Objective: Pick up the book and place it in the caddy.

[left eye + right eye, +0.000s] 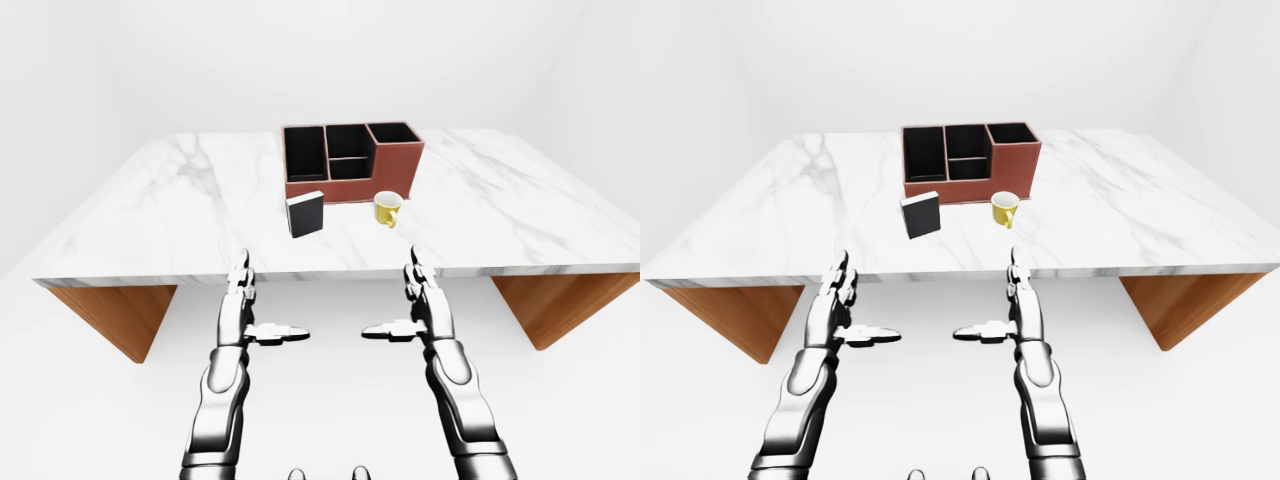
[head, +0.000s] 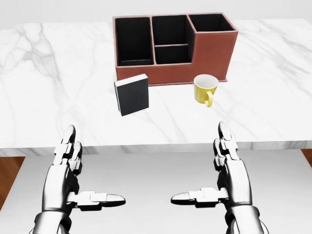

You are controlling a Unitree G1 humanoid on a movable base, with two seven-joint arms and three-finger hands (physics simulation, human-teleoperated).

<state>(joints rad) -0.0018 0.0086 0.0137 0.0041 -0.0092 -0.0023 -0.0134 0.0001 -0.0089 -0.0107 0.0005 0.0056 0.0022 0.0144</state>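
A small black book (image 2: 132,94) stands upright on the marble table (image 2: 48,97), just below the left end of the caddy. The brown caddy (image 2: 214,51) has several black compartments open at the top. My left hand (image 2: 83,180) hangs open mostly below the table's near edge, fingers up, thumb pointing inward. My right hand (image 2: 214,178) mirrors it on the right, also open. Both hands are empty and well short of the book.
A yellow mug (image 2: 205,89) stands on the table right of the book, close to the caddy's lower wall. The table's near edge (image 1: 330,274) runs across just below my fingertips. Wooden legs (image 1: 120,315) show under both ends.
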